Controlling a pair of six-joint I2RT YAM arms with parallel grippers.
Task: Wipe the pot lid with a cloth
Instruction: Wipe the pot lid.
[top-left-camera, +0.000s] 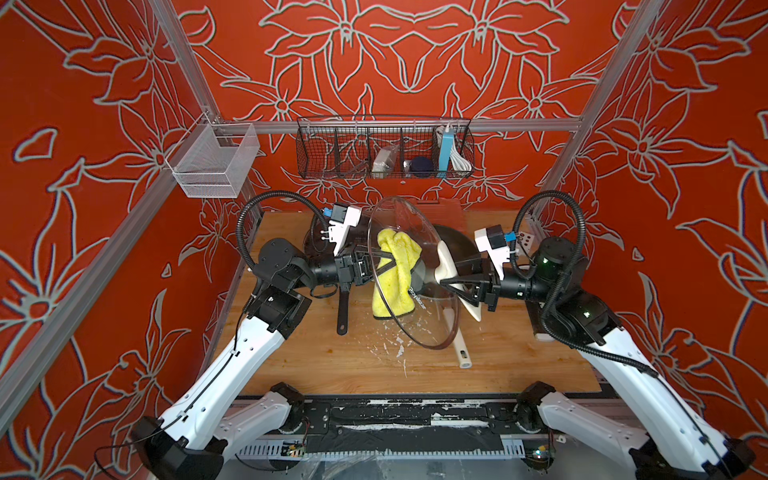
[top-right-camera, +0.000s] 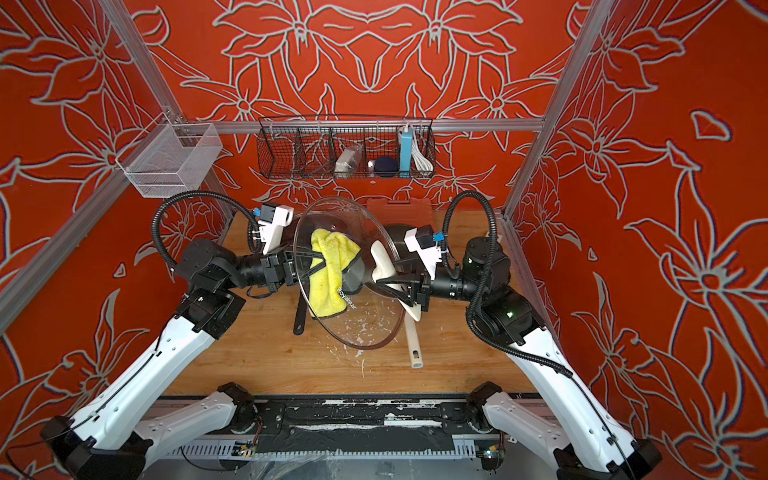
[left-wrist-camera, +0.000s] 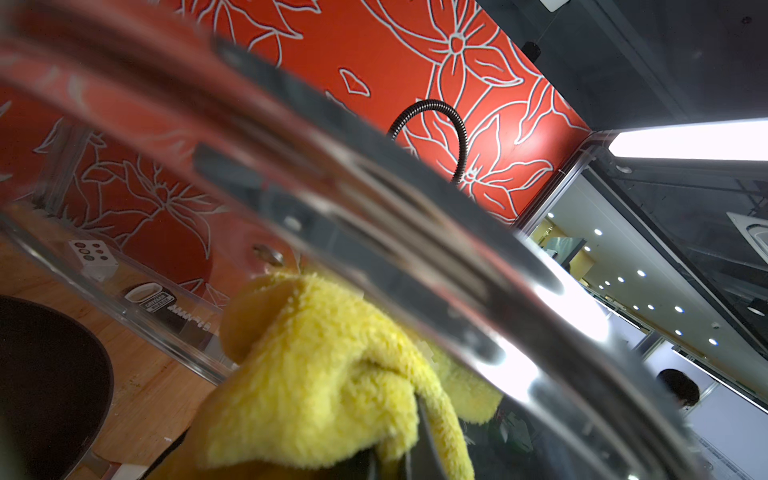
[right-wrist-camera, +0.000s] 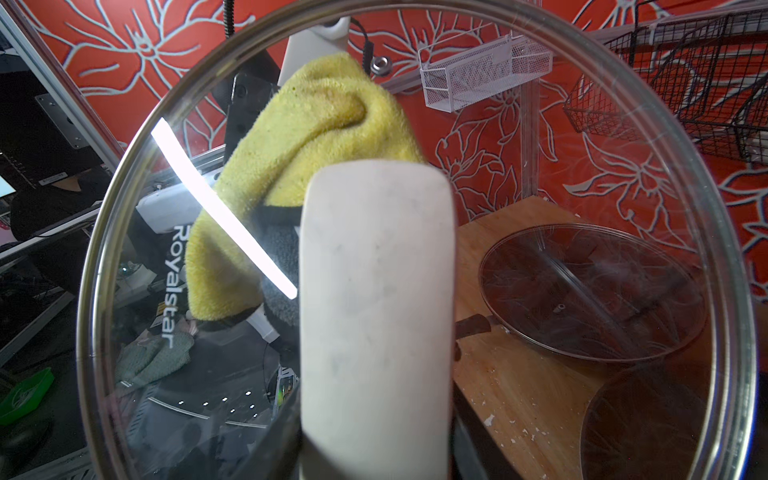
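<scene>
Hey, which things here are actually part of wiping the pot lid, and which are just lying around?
In the job: glass pot lid, held by its white handle in the right gripper; yellow cloth, pinched in the left gripper at the lid's inner face.
Lying about: black-handled pan, white-handled pan, black wire basket, white mesh basket.

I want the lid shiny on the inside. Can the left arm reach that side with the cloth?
Probably yes. The right gripper holds the lid up by its white handle, and the left gripper has the cloth right at the lid's other face, nothing between.
</scene>
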